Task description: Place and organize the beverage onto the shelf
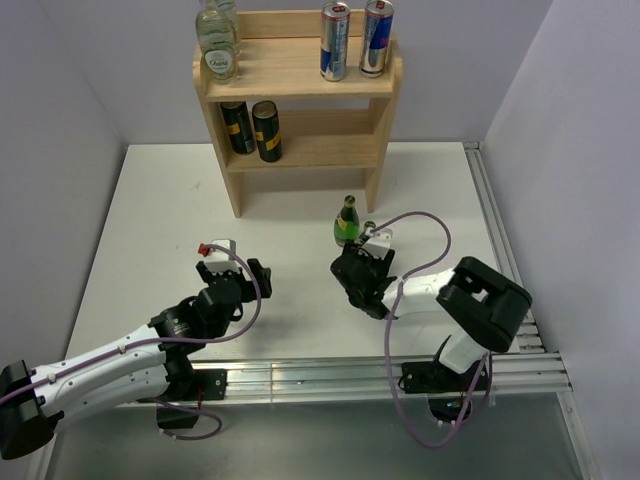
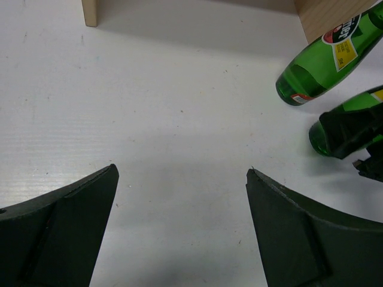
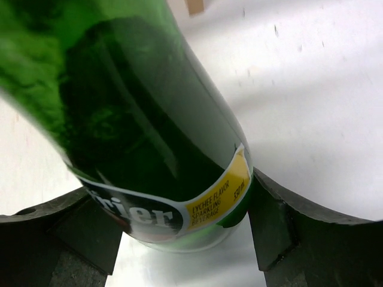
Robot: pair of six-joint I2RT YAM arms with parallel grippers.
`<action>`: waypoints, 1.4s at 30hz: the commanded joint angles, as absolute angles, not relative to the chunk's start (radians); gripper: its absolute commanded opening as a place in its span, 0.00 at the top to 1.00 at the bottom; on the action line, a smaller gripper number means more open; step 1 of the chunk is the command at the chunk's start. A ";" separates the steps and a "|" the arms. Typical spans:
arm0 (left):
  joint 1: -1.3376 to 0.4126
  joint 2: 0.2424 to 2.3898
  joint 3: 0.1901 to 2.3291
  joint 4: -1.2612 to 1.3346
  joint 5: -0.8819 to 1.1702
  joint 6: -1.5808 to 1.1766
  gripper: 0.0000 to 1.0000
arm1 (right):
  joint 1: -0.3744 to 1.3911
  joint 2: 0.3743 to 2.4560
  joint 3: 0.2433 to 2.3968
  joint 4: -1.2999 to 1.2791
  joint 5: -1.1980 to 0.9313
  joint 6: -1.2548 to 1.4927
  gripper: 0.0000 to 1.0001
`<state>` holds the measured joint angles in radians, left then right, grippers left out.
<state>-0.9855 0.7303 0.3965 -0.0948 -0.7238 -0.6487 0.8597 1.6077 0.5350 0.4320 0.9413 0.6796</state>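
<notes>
The right gripper (image 3: 172, 197) pinches a green bottle (image 3: 137, 107) near its base (lifted or resting, the views do not tell), just beside a second green bottle (image 1: 347, 222) standing upright on the table (image 1: 170, 220) before the shelf (image 1: 300, 68). The left gripper (image 2: 182, 179) hangs spread, well apart.

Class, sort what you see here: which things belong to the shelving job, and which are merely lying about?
Job: shelf; silver-blue cans; black-gold cans; clear bottles; standing green bottle; held green bottle, in the right fingers.
Lying about: purple cables; aluminium rails.
</notes>
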 commanded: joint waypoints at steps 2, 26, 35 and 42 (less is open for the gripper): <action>-0.989 0.735 0.393 -0.074 -0.742 -0.664 0.05 | 0.937 1.465 0.537 0.241 0.991 0.765 1.00; -0.989 0.756 0.388 -0.069 -0.753 -0.672 0.03 | 1.029 1.213 0.946 0.167 1.013 0.318 1.00; -0.989 0.750 0.385 -0.077 -0.767 -0.686 0.01 | 0.824 1.360 1.160 0.181 0.872 0.204 1.00; -0.989 0.762 0.391 -0.084 -0.779 -0.699 0.01 | 0.709 1.478 1.328 0.163 0.796 0.170 1.00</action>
<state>-0.9855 0.7589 0.3912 -0.0956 -0.7574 -0.6773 0.7368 1.4780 1.1995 0.0467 0.8188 0.2134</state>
